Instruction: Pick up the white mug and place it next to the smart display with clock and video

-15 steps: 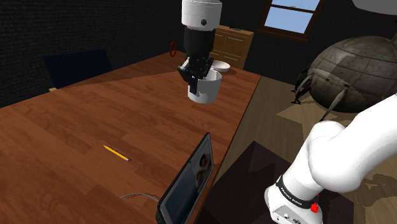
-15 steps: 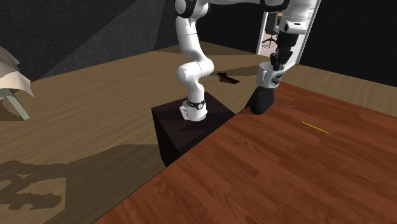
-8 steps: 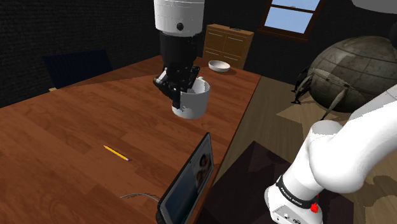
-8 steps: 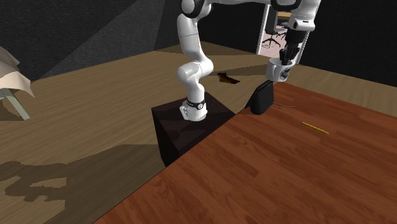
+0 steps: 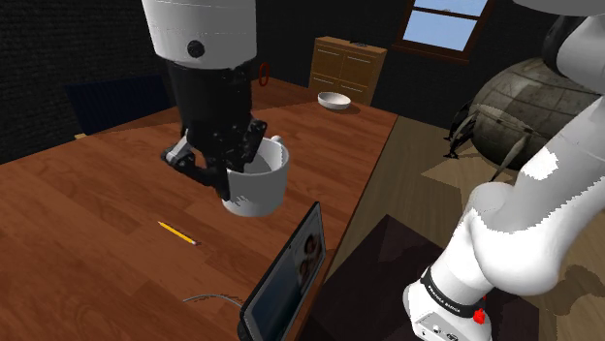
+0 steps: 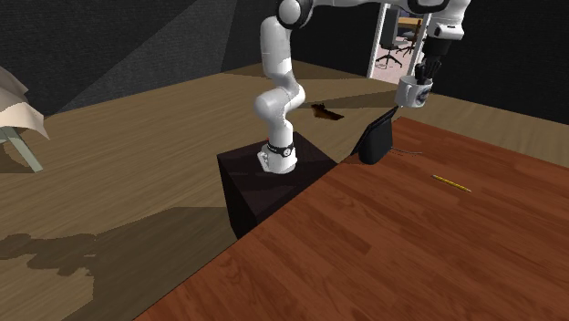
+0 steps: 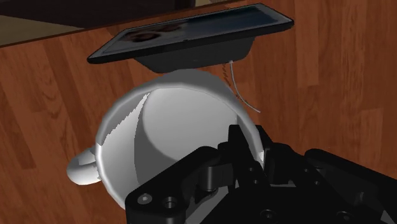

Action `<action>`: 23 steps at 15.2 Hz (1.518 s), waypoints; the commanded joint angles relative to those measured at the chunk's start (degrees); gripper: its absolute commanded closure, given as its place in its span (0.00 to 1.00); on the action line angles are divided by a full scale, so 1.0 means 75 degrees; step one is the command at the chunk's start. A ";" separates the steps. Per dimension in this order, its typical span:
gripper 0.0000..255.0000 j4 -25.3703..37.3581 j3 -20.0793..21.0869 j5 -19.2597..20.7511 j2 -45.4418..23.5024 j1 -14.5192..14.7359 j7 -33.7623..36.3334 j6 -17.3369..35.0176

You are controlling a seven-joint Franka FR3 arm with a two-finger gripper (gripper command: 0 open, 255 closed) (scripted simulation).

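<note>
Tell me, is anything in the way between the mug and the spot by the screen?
Nothing big. The gripper holds the white mug in the air over the table, close to the smart display. Only a thin cable lies by the display; the pencil lies off to one side.

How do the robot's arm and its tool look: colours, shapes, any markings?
The arm has rounded white segments with dark joints. Near its base sits a black band with small white lettering and a red mark. The tool is all black and blocky.
</note>
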State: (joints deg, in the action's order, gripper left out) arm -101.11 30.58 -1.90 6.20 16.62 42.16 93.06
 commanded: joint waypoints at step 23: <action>1.00 0.3922 0.1050 0.2361 -0.4293 0.2534 0.3354 -0.0465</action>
State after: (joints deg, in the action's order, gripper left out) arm -70.62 38.43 15.89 -26.18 35.85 67.23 88.67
